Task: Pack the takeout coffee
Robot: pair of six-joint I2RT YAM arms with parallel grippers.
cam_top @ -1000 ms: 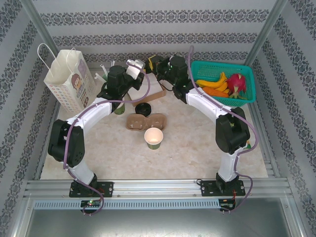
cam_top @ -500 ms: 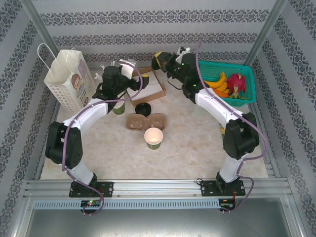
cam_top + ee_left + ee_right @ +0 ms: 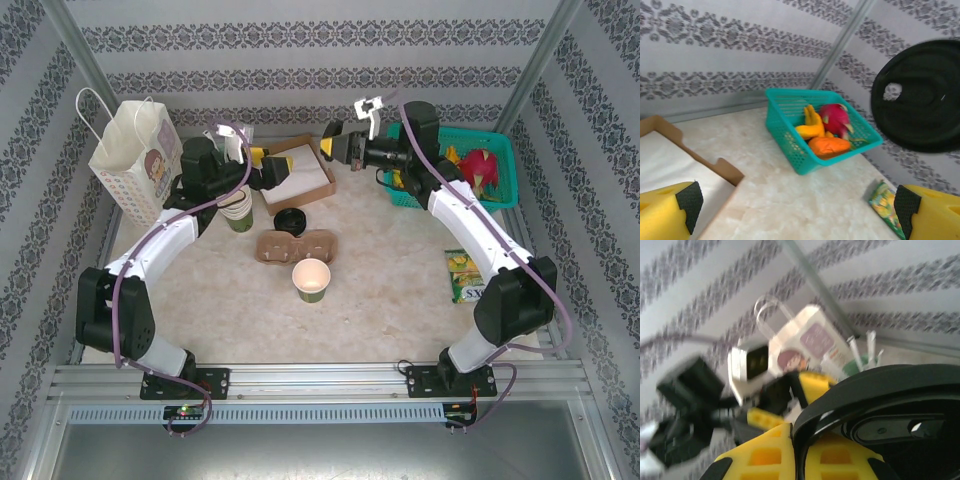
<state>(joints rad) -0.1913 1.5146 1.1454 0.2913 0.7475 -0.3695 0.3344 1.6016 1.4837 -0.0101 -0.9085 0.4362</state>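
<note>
Status: early to mid, by my read.

- takeout coffee (image 3: 290,220) (small paper cup with no lid on) stands on the pale marble-look table (image 3: 380,270), just in front of the brown moulded-pulp cup carrier (image 3: 312,247).
- It is not in the white paper carrier bag (image 3: 140,165), which stands upright at far left, well apart from the cup.
- The lidless olive-green paper cup (image 3: 311,280) stands just in front of the carrier, uncapped.
- right gripper (image 3: 338,150) is pinched down on the edge of a black plastic lid (image 3: 880,410). It holds the lid in the air over the far side of the table, near the teal plastic basket of fruit (image 3: 790,145).
- left gripper (image 3: 266,165) has its jaws spread wide with nothing between them, at the left edge of the shallow brown cardboard box with a white liner (image 3: 300,180).

Left to do, as I judge it: cap the open cup, seat the cup in the carrier, get the coffee into the bag.

Writing:
- The bag has a cartoon figure on a purple panel. Any text is too small to read.
- A green-yellow snack packet (image 3: 462,275) lies on the right with white letters at its near end, not legible.
- No print visible on the cups or lids.
</note>
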